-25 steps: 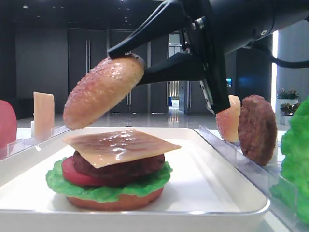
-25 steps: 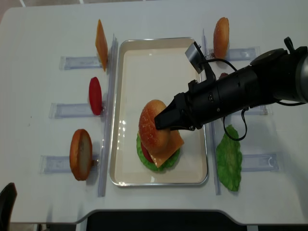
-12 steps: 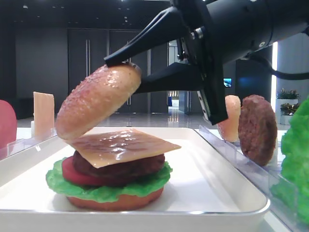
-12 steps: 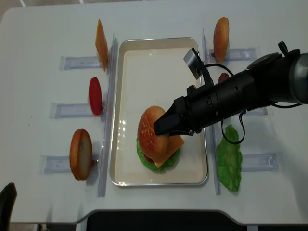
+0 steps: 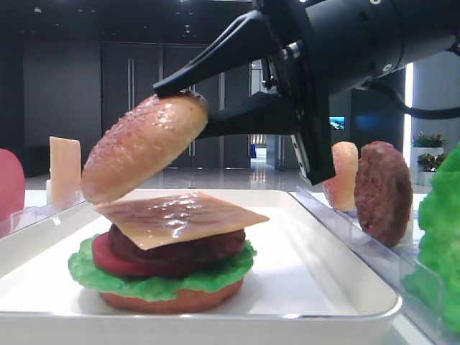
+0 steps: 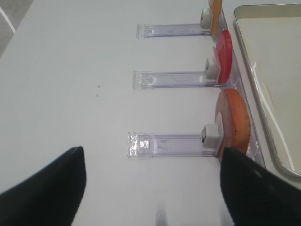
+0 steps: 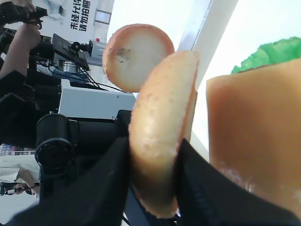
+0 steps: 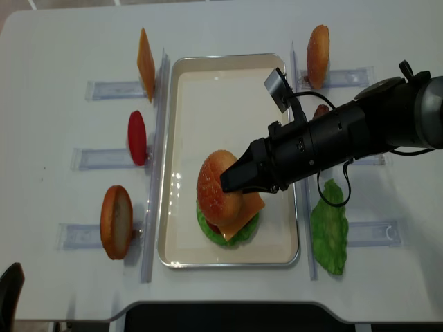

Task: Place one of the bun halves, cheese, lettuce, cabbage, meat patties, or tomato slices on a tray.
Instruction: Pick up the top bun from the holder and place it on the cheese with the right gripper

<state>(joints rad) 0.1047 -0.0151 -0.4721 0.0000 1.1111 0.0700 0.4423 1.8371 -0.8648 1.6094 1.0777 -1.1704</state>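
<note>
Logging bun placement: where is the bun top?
Low view: the bun top is tilted in the right gripper, left of centre, just above the cheese.

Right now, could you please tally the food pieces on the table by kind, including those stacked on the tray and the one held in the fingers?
Bun halves: 4
Cheese: 2
Lettuce: 2
Meat patties: 2
Tomato slices: 2
Total: 12
</note>
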